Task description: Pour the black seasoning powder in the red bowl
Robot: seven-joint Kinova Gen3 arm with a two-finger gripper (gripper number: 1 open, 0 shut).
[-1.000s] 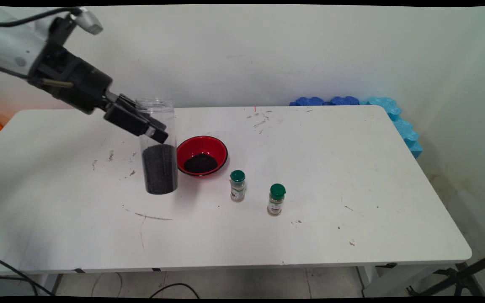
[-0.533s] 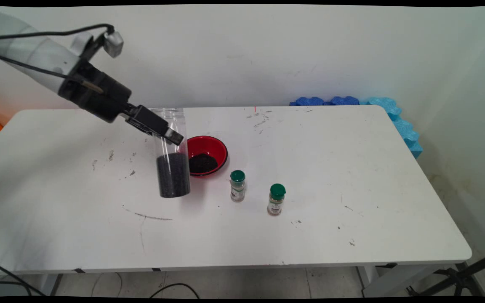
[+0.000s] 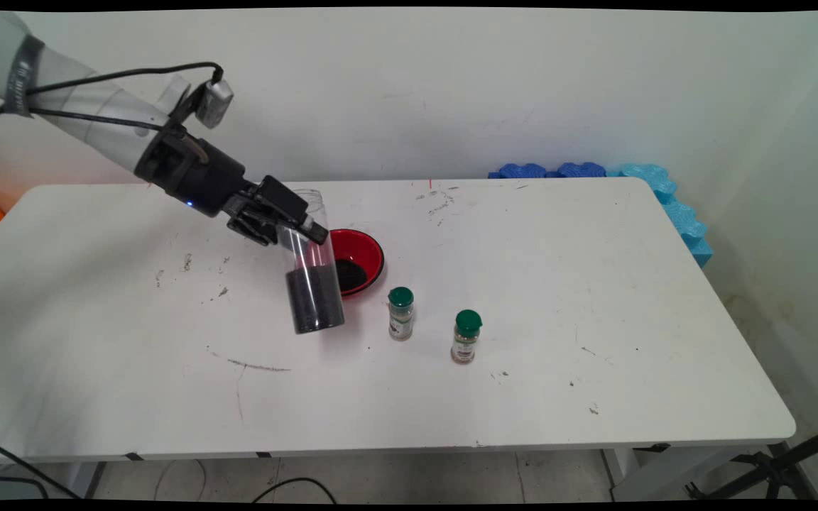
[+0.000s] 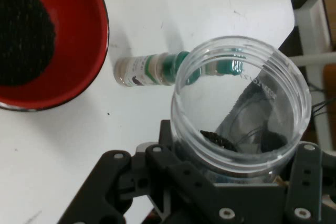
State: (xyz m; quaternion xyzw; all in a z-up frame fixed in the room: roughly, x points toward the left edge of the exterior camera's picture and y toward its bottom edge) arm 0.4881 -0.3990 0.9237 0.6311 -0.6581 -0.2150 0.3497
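- Table (image 3: 593, 284): flat white top with rounded corners, matte, marked with dark scuffs and scattered specks.
- Foam mats (image 3: 636, 184): blue pieces with scalloped edges, stacked against the wall at the table's 1 o'clock corner.
- Gripper (image 3: 288, 220): black, two-fingered, on the white arm entering from 10 o'clock. It is clamped on the upper part of the jar, one finger on each side.
- Jar (image 3: 309, 262): clear plastic cylinder, open wide mouth with a threaded rim, tilted with its mouth toward the gripper and its base toward 5 o'clock. Black granular material fills the lower part. The base appears raised off the table. In the hand view the jar (image 4: 241, 103) mouth is right of the frame centre.
- Bowl (image 3: 363, 259): round, glossy red with a dark rim, holding a black granular heap. It sits behind the jar at 2 o'clock, partly hidden by it.
- Spice bottle (image 3: 400, 314): small, upright, green cap, labelled, at the jar's 3 o'clock.
- Second spice bottle (image 3: 466, 336): same form, further toward 4 o'clock, apart from the first.
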